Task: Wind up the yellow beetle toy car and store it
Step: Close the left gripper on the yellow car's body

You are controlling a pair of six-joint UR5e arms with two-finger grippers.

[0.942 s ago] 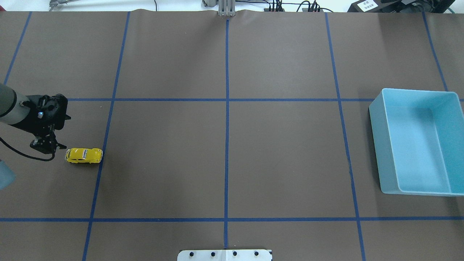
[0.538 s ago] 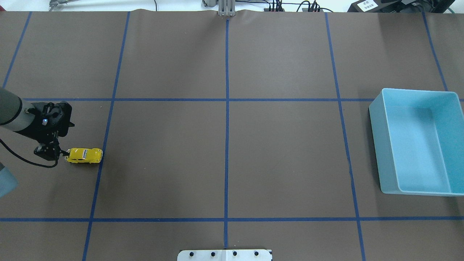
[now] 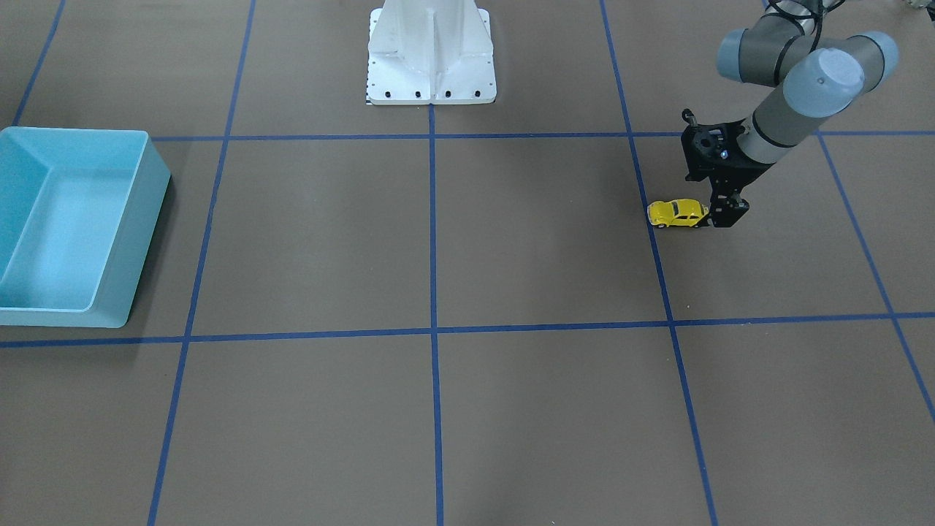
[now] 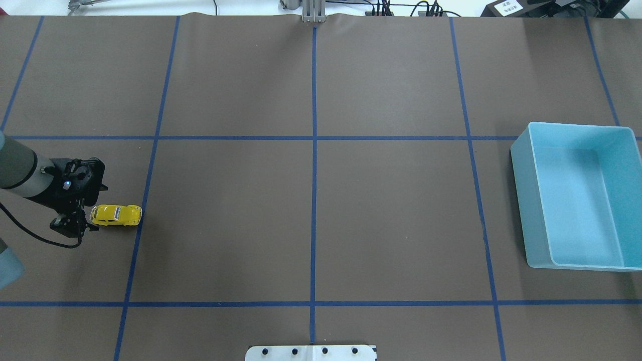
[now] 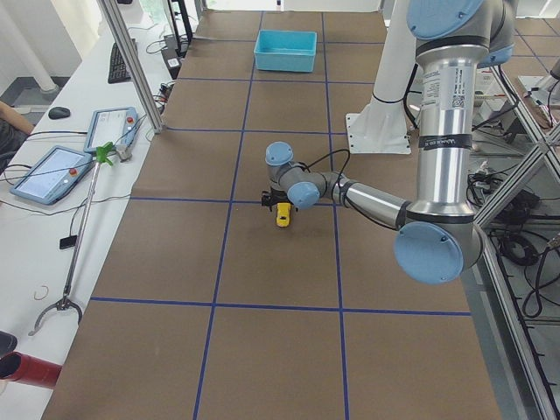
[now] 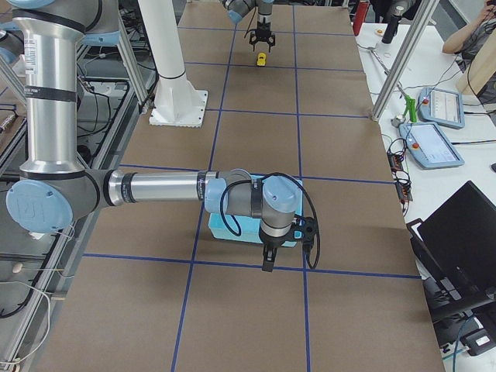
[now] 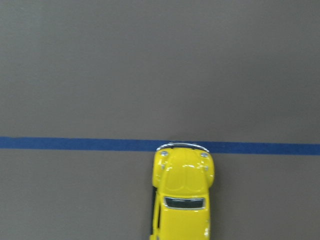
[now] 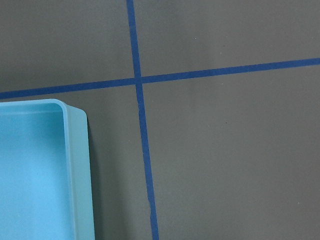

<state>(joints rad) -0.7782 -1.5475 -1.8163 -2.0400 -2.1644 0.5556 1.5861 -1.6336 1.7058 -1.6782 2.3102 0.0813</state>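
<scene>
The yellow beetle toy car [image 4: 116, 214] stands on its wheels on the brown mat at the left, with one end on a blue tape line. It also shows in the front view [image 3: 678, 212], the two side views [image 5: 283, 214] [image 6: 262, 59] and the left wrist view [image 7: 183, 200]. My left gripper [image 4: 75, 224] [image 3: 727, 214] is low at the car's other end, right beside it, and looks open and empty. My right gripper [image 6: 267, 262] shows only in the right side view, next to the blue bin [image 4: 521, 200]. It is open.
The blue bin [image 3: 142, 241] [image 8: 80, 175] is empty and stands at the far right of the mat. The robot's white base [image 3: 431, 58] stands at the mat's middle edge. Blue tape lines divide the mat. A side table with tablets [image 5: 52, 171] runs along the operators' side.
My left gripper has moved toward the robot's side of the table and a little closer to the car's end. The car has not moved.
</scene>
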